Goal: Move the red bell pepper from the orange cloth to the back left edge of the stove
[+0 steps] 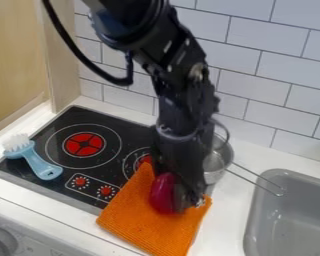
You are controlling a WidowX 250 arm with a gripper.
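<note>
- One black gripper (pixel 183 192) hangs at the centre of the work, pointing down toward 6 o'clock; whether it is clenched or released I cannot tell
- One rounded red object (pixel 163 194) is right at the gripper, over the upper part of the cloth; whether it is grasped is unclear
- One orange cloth (pixel 132 215) lies partly on the stove's edge and partly on the white counter (pixel 223 220)
- From the cloth, one black stove (pixel 122 125) sits at 11 o'clock, with two ringed burners in sight, the second partly hidden by the arm, and two small red dials (pixel 93 186)
- One light blue brush with white bristles (pixel 37 162) rests on the stove's side at 10 o'clock
- One metal vessel (pixel 217 162) stands between 1 and 2 o'clock, partly behind the arm
- One grey sink (pixel 251 220) is at 3 o'clock
</note>
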